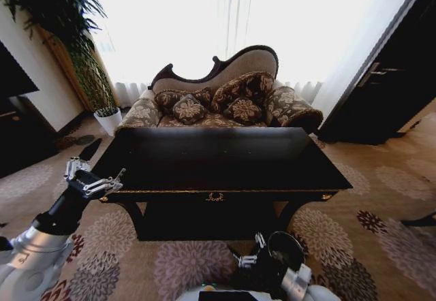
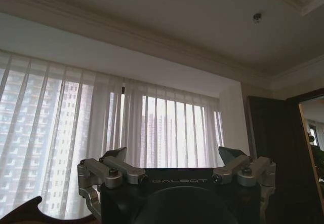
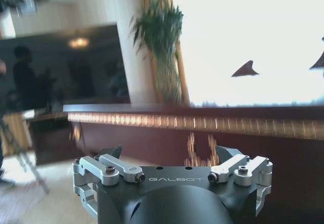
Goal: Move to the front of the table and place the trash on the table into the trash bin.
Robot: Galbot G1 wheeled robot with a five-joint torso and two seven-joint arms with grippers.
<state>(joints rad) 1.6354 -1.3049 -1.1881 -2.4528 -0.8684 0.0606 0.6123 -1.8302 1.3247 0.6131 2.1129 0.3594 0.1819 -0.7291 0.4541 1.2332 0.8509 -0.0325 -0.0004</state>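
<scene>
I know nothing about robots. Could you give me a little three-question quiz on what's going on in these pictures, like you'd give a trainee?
1. True or false: the left gripper is clamped on a bottle.
2. What stands behind the table? A) a sofa with patterned cushions B) a bookshelf C) a bed
3. Which gripper hangs lower, in front of the table's near side?

Key
1. False: its fingers are spread and hold nothing.
2. A.
3. The right gripper, open, low before the table's front; the left one is raised by the table's left front corner.
</scene>
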